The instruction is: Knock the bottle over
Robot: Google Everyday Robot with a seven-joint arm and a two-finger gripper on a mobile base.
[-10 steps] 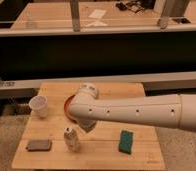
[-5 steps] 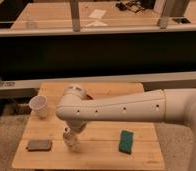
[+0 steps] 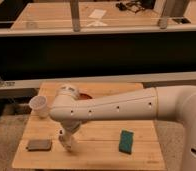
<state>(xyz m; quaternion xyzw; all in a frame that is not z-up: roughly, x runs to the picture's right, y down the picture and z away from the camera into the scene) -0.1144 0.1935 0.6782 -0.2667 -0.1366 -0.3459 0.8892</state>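
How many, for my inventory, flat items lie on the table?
2: a green sponge front right, a dark pad front left. The tool hangs between them; the arm may hide others.

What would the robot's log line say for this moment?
task: knock bottle over | gripper: low over table, at bottle | bottle: tipped or not, unclear | nearby: cup, green sponge

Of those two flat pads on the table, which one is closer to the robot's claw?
The dark grey pad at the picture's left; the gripper hangs just beside it, while the green pad lies farther off across the table.
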